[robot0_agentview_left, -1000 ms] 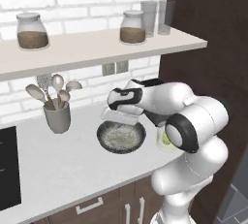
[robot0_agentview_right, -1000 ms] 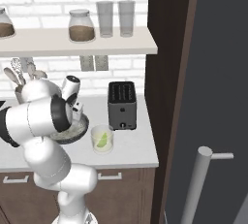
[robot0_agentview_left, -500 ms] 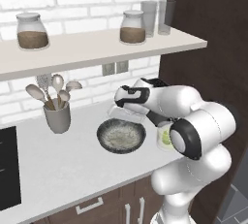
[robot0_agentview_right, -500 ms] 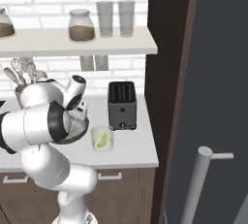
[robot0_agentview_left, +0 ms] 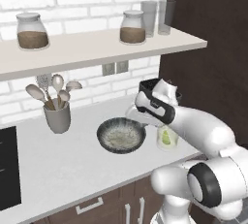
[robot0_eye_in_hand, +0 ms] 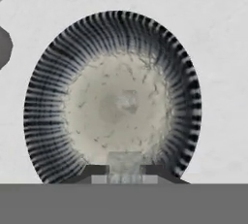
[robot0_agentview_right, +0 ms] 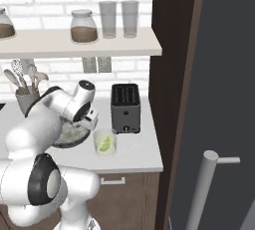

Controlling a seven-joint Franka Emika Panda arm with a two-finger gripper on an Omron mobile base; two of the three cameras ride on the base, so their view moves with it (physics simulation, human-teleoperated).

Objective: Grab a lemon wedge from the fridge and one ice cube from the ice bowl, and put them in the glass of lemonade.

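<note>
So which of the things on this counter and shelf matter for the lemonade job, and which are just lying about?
Part of the job:
- ice bowl
- glass of lemonade, a lemon wedge already in it
- gripper, closed on a pale ice cube above the bowl

Lying about:
- toaster
- utensil cup
- two lidded jars
- two tall glasses

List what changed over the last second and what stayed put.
The arm swung its hand from over the ice bowl toward the glass of lemonade; the gripper is closed on a pale ice cube. Bowl, glass with its lemon wedge, and toaster stayed put.
</note>
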